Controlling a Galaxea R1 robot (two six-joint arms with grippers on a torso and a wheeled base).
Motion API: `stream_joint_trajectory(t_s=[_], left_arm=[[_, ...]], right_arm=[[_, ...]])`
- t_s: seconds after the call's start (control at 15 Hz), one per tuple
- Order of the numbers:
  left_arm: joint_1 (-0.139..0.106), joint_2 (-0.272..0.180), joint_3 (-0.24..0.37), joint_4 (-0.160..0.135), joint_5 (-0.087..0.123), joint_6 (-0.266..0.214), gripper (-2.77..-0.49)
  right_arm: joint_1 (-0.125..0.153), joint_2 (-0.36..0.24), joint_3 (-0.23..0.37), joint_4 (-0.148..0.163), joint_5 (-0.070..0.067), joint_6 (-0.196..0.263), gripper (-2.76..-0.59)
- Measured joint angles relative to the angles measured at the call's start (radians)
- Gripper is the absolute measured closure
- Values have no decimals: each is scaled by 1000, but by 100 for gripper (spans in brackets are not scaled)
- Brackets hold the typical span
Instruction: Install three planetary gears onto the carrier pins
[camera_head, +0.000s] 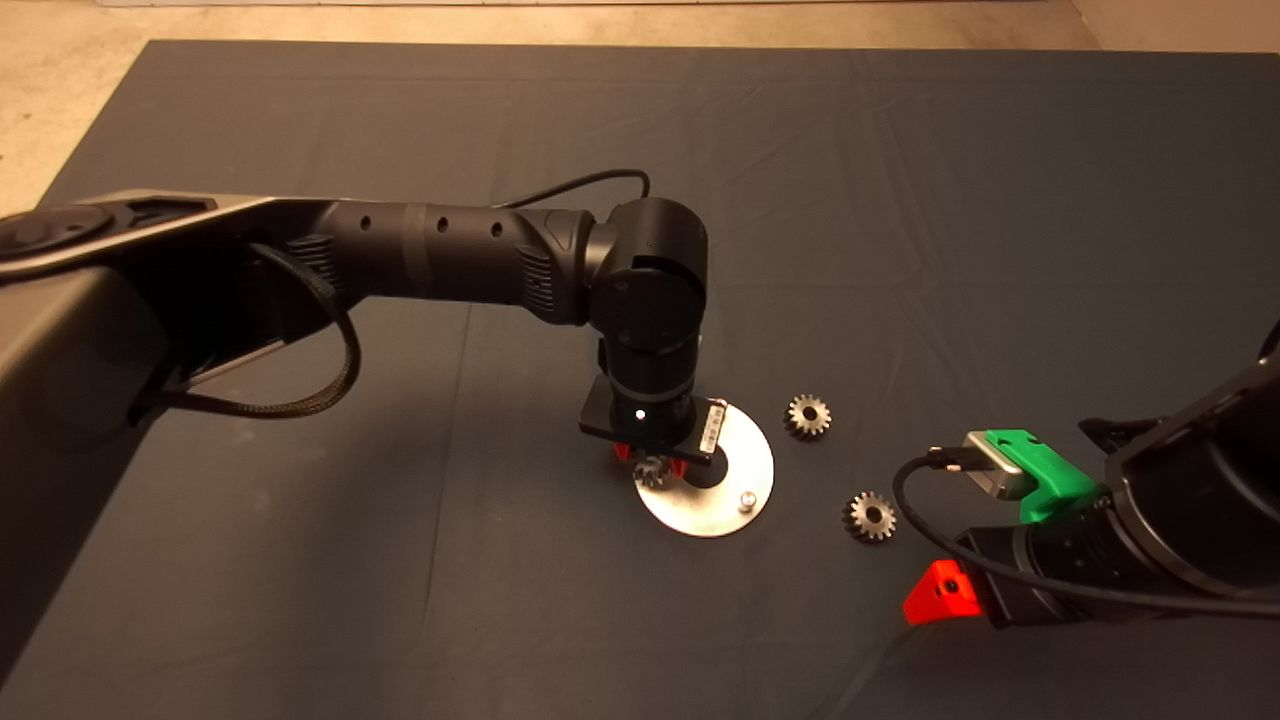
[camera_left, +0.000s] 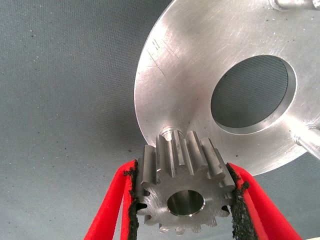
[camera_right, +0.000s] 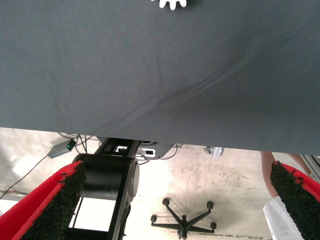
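The shiny carrier disc (camera_head: 745, 455) lies mid-mat with a large central hole; it also shows in the left wrist view (camera_left: 200, 85). My left gripper (camera_head: 650, 462) hangs over the disc's left edge, shut on a planetary gear (camera_left: 182, 187), just above a carrier pin (camera_left: 168, 135). Another pin (camera_head: 745, 497) stands at the disc's near right, and one more pin shows at the disc's far edge. Two loose gears lie on the mat right of the disc, one farther (camera_head: 807, 415), one nearer (camera_head: 869, 516). My right gripper (camera_head: 940, 592) is parked at lower right, fingers (camera_right: 55, 200) wide open.
The dark mat (camera_head: 400, 560) covers the table, with wrinkles at the right. The left arm's body (camera_head: 450, 255) reaches across from the left. Past the mat's edge the right wrist view shows floor, an office chair base (camera_right: 184, 217) and a cable.
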Motion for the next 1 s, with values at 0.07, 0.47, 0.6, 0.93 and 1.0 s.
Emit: stream_joint_trajectory(t_s=[0.07, 0.47, 0.6, 0.93, 1.0], left_arm=[[0, 0, 4, 1, -1, -1, -94], [0, -2, 17, 3, -4, -7, -94], [0, -1, 19, 3, -6, -7, -94], [0, 1, 19, 3, -6, -11, -94], [0, 2, 19, 3, -6, -11, -94]], right_arm=[[0, 0, 0, 0, 0, 0, -275], [0, 0, 0, 0, 0, 0, -275], [0, 0, 0, 0, 0, 0, -275], [0, 0, 0, 0, 0, 0, -275], [0, 0, 0, 0, 0, 0, -275]])
